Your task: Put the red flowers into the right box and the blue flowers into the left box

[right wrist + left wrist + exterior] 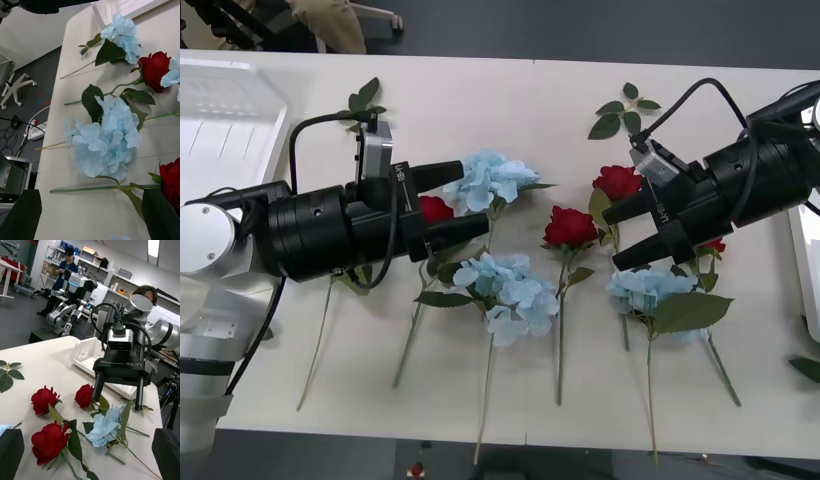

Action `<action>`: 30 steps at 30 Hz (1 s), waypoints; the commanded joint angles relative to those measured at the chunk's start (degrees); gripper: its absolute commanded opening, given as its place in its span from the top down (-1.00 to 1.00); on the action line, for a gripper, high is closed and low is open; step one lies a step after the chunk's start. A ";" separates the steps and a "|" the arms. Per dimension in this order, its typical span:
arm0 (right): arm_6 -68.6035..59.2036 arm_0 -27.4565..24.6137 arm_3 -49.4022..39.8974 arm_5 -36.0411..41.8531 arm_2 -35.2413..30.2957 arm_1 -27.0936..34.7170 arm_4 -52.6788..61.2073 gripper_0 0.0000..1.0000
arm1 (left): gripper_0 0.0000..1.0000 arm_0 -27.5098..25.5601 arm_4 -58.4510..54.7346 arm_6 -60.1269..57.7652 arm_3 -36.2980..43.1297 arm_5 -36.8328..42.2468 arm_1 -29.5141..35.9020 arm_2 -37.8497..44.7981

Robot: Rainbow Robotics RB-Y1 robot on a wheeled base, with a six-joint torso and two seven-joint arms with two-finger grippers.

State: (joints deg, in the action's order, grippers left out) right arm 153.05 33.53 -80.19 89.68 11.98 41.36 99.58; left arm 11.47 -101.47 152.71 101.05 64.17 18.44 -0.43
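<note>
Dark floor (26,123), shelving (56,262), white table (510,100)

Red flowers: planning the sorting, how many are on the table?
4 red flowers: one by the left pincer, one central, one before the right pincer, one half hidden under it; more possible.

Bright, even light is falling from overhead; a ceiling panel (153,247) is glaring white. The table (510,100) is showing only soft, faint shadows under the stems. The 2 near fingers (11,453) are blurring at the frame corners.
</note>
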 commanded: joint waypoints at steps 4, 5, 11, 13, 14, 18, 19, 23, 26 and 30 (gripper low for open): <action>1.95 1.89 -1.28 -0.12 -0.38 0.13 0.36 -0.57 | -1.00 -0.22 -1.62 2.29 3.01 1.57 4.77 4.57; 1.95 -0.84 -0.14 -0.12 0.59 -1.37 -0.35 -0.57 | -1.00 0.13 -0.04 -1.89 4.77 2.71 6.26 5.88; 1.95 -1.28 -0.76 0.58 -0.02 -1.72 -2.10 -0.57 | -1.00 0.22 6.38 -27.55 14.00 10.01 13.38 13.27; 1.95 -1.10 -1.46 1.02 -0.11 -1.28 -2.02 -0.57 | -1.00 0.13 8.13 -35.11 15.58 13.53 15.58 15.82; 1.95 -1.19 -1.81 1.20 -0.11 -1.10 -2.10 -0.57 | -1.00 0.05 8.49 -36.95 15.85 14.58 16.19 16.52; 1.95 -1.19 -5.24 1.81 -0.11 1.01 -2.46 -0.57 | -1.00 -1.89 11.74 -46.01 16.20 20.56 19.44 20.21; 1.95 -1.10 -6.03 2.08 -0.20 1.53 -2.54 -0.57 | -1.00 -2.94 12.79 -48.29 16.11 22.05 20.15 21.09; -10.66 -1.10 -7.61 4.63 -1.78 2.59 -4.48 -0.57 | -1.00 -6.46 17.01 -59.01 16.11 25.13 21.55 23.29; -20.86 -1.10 -8.14 8.23 -4.33 2.59 -7.38 -0.56 | -1.00 -7.07 21.41 -64.64 16.11 27.24 21.73 23.29; -37.56 -1.10 -11.65 13.86 -8.99 2.59 -14.67 -0.57 | -1.00 -7.07 27.82 -71.49 16.11 30.84 21.64 22.32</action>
State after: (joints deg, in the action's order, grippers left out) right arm 120.85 31.36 -87.82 101.50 6.36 43.01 88.28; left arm 3.96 -75.85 86.84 115.75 93.82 39.11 22.80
